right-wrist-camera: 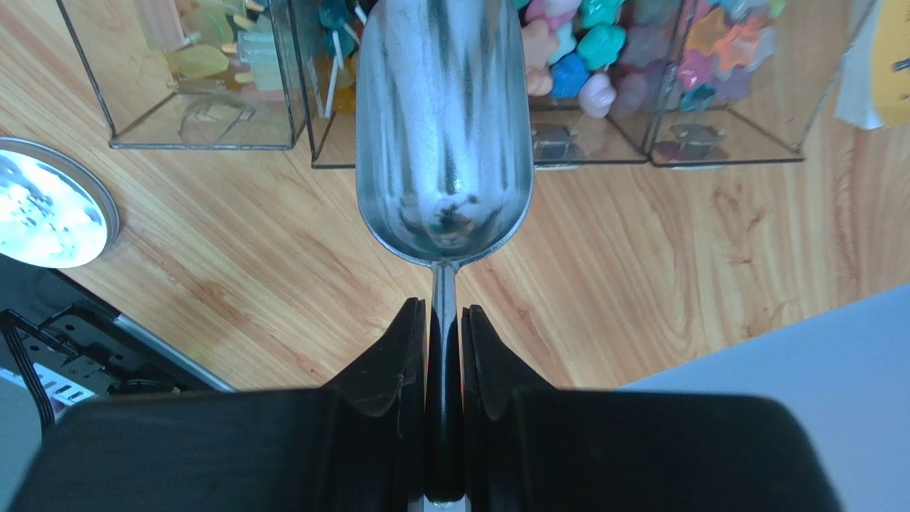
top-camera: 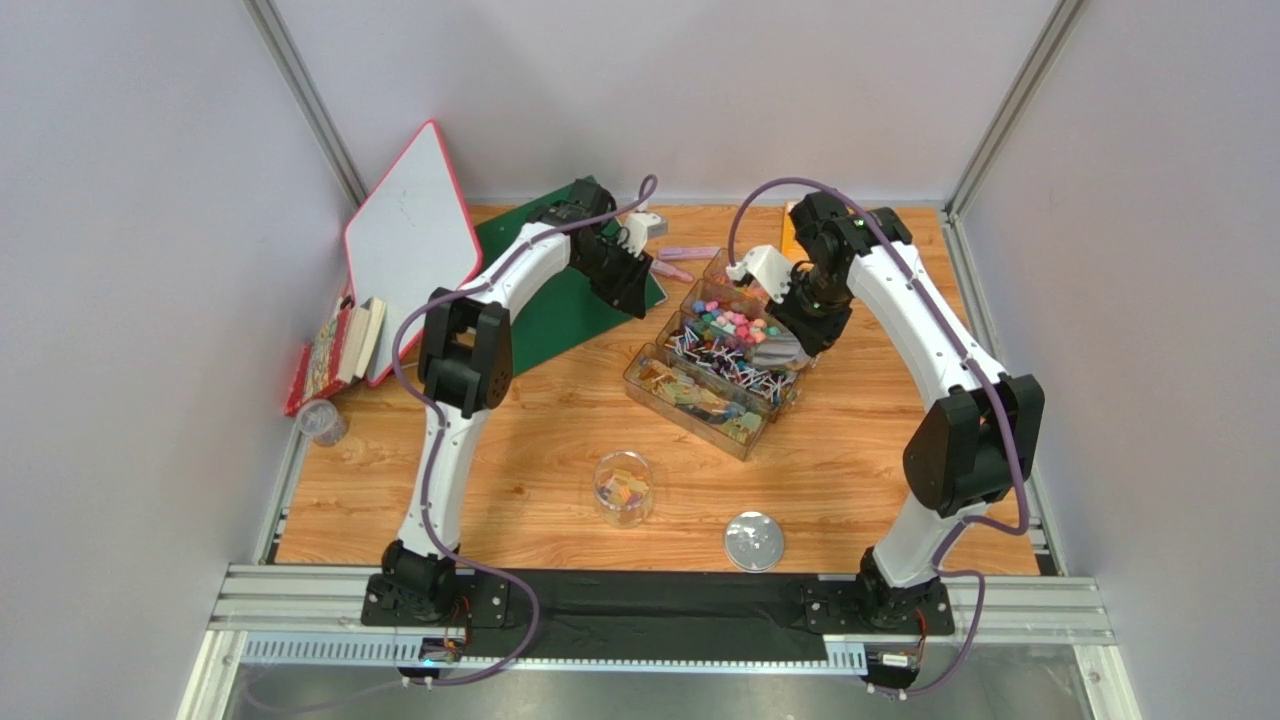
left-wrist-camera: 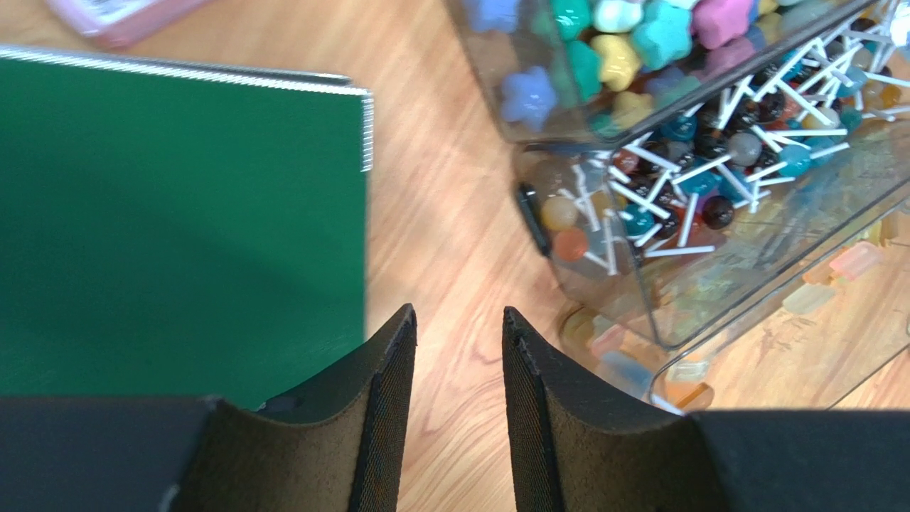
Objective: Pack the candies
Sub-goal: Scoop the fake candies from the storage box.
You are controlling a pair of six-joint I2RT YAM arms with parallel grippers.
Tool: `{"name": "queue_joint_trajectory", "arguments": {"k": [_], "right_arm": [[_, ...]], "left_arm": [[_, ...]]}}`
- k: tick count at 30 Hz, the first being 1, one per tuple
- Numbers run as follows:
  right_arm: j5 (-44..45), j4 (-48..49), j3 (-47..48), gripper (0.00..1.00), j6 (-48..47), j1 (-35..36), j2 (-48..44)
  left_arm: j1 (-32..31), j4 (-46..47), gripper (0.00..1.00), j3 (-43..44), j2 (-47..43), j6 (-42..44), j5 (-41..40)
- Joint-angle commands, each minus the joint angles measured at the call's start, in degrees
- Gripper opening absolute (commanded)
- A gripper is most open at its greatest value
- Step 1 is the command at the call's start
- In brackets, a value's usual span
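- From my top view I look down from above and behind both arm bases, far enough back to see the whole bench [top-camera: 511,450].
- My left wrist view sits low and close, facing past the left fingers [left-wrist-camera: 458,317] at the clear box [left-wrist-camera: 748,288].
- My right wrist view looks down along the right tool [right-wrist-camera: 440,309] onto that same box, which all three views share.

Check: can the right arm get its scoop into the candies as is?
Likely yes: scoop hangs at the open box, candies exposed; left gripper is off to the side.
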Motion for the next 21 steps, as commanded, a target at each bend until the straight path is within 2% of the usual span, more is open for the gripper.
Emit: {"name": "queue_joint_trajectory", "arguments": {"k": [1,9,21], "right_arm": [[3.7,-18.3,-3.7,0.0,2.0,1.1,-3.5],[7.1,-18.3,-7.0,0.0,5.1,3.2,-3.6],[12.2,-18.4,-3.9,0.0,12.2,8.6,4.6]], "left_arm": [[-1.6,1.8,0.42,-1.2,-0.8,1.6,3.2],[-2.4,2.4,0.41,-3.3,-1.3,1.3,4.5],[-4.2,5.7,0.41,-7.6,-2.9,-0.6,6.5]]}}
